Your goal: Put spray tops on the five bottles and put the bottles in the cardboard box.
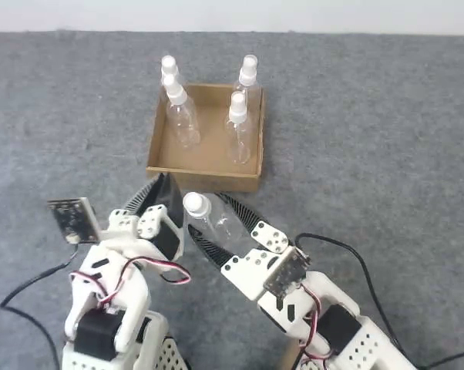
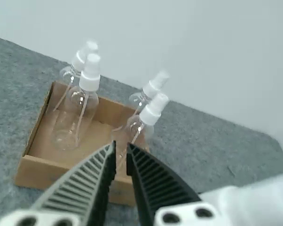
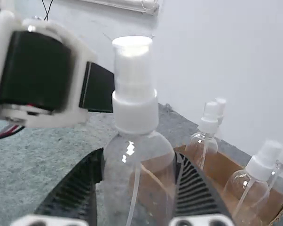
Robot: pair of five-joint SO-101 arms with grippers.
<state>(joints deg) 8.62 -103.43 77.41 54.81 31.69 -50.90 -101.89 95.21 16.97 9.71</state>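
A cardboard box (image 1: 205,179) sits at the middle of the table, and several clear bottles with white spray tops, such as one (image 1: 182,116) and another (image 1: 240,127), stand inside it. My right gripper (image 1: 206,214) is shut on a fifth clear bottle (image 3: 137,179), held upright just in front of the box. A white spray top (image 3: 132,84) sits on its neck. My left gripper (image 2: 121,147) is shut on nothing and hovers beside that bottle, pointing toward the box (image 2: 38,174).
Grey carpet covers the table around the box. The left arm's white and black body (image 3: 38,75) is close behind the held bottle. Cables (image 1: 348,254) trail beside the right arm's base.
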